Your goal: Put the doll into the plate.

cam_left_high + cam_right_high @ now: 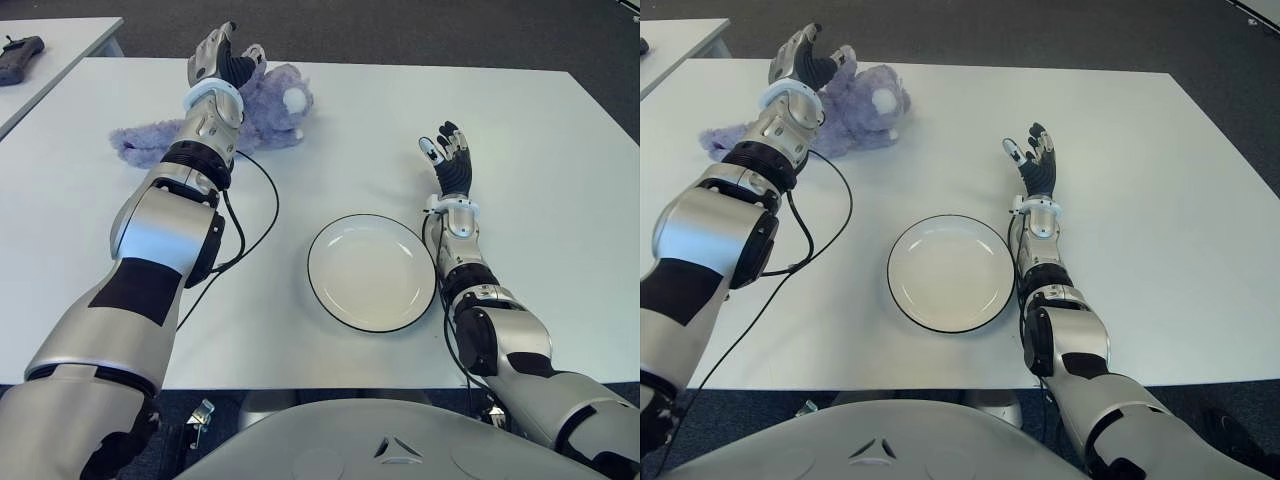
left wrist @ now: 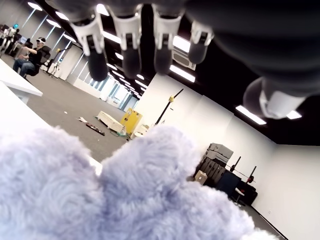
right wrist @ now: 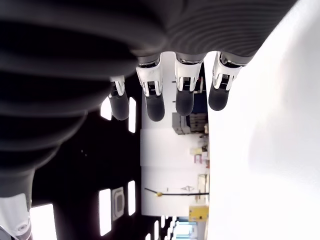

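A purple plush doll (image 1: 272,108) lies at the far left of the white table (image 1: 560,180). My left hand (image 1: 222,60) hovers just above it with fingers spread and nothing held; the left wrist view has the doll's fur (image 2: 150,200) close under the fingertips (image 2: 97,67). The white plate (image 1: 371,271) with a dark rim sits empty near the table's front middle. My right hand (image 1: 447,158) shows just right of and beyond the plate, fingers extended and holding nothing.
A black cable (image 1: 262,215) loops from my left forearm across the table toward the plate's left. A second table (image 1: 60,45) with a dark device (image 1: 20,55) stands at the far left.
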Action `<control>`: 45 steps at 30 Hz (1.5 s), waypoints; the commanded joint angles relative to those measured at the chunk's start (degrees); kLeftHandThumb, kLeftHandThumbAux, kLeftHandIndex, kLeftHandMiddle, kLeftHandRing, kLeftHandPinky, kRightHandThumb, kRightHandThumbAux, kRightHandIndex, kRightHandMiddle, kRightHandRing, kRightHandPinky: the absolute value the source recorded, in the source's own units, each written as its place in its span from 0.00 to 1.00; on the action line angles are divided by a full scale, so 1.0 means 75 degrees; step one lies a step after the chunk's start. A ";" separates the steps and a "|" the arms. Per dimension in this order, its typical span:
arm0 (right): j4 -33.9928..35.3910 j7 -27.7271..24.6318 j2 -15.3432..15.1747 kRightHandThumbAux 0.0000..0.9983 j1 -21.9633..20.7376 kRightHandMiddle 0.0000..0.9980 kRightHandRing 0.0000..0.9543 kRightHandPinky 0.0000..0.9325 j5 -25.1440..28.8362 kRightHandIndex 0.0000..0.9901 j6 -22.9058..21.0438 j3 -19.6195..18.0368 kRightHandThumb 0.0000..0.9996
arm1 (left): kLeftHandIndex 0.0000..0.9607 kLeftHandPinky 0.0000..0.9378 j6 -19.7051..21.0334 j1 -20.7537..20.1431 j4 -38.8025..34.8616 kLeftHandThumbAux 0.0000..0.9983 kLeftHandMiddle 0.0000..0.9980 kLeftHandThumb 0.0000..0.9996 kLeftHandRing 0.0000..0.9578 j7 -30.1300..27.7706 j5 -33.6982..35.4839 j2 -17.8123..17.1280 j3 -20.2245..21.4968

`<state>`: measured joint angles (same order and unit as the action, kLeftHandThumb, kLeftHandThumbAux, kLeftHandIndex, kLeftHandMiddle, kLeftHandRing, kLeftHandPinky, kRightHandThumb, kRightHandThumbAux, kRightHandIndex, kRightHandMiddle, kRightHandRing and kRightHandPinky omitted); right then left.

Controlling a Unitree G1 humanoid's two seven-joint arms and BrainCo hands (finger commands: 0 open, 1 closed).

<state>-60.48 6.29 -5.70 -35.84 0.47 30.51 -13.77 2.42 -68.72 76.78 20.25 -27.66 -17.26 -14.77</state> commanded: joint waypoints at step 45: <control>-0.1869 -0.0318 0.0474 0.59 0.2914 0.11 0.06 0.00 0.0114 0.11 -0.0205 -0.0186 0.00 | 0.46 0.38 0.0213 0.0363 0.0293 0.67 0.32 0.74 0.25 -0.0556 -0.0020 0.0421 0.0046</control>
<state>-60.48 4.82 -5.71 -35.84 0.48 30.51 -14.01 3.77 -68.72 76.82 16.93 -27.65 -15.95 -14.74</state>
